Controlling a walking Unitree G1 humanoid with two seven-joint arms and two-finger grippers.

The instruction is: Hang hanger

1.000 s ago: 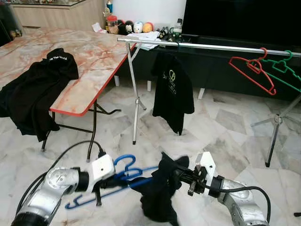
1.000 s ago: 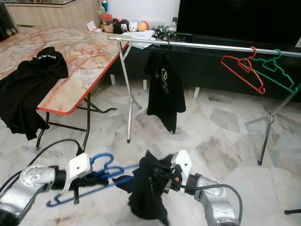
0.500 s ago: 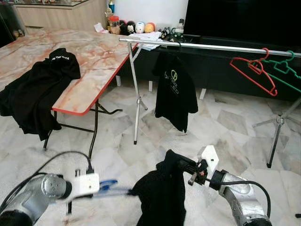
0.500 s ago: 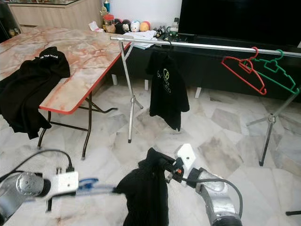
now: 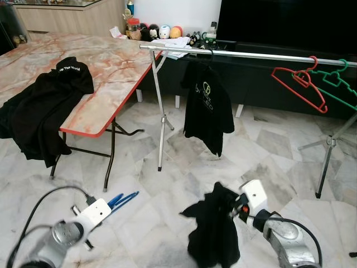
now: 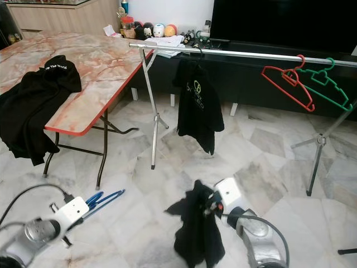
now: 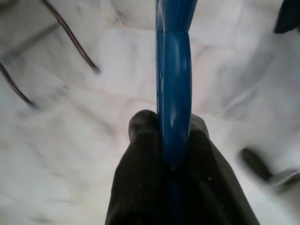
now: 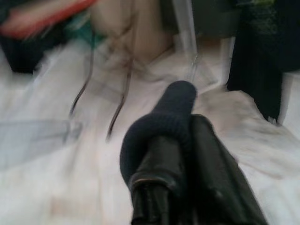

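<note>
So left gripper [image 5: 96,221] was clamped on the blue hanger [image 5: 124,199], right gripper [image 5: 234,205] pinched the black shirt [image 5: 215,234], both low before the rail [image 5: 245,54], probably from taking the shirt off the hanger.

Table [image 5: 100,72] left; rail [image 5: 245,54] behind; shirt [image 5: 207,106] hanging on it.

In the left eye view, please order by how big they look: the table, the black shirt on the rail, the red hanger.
1. table
2. black shirt on the rail
3. red hanger
The table also lies nearer the camera, so its lead is partly nearness.
</note>
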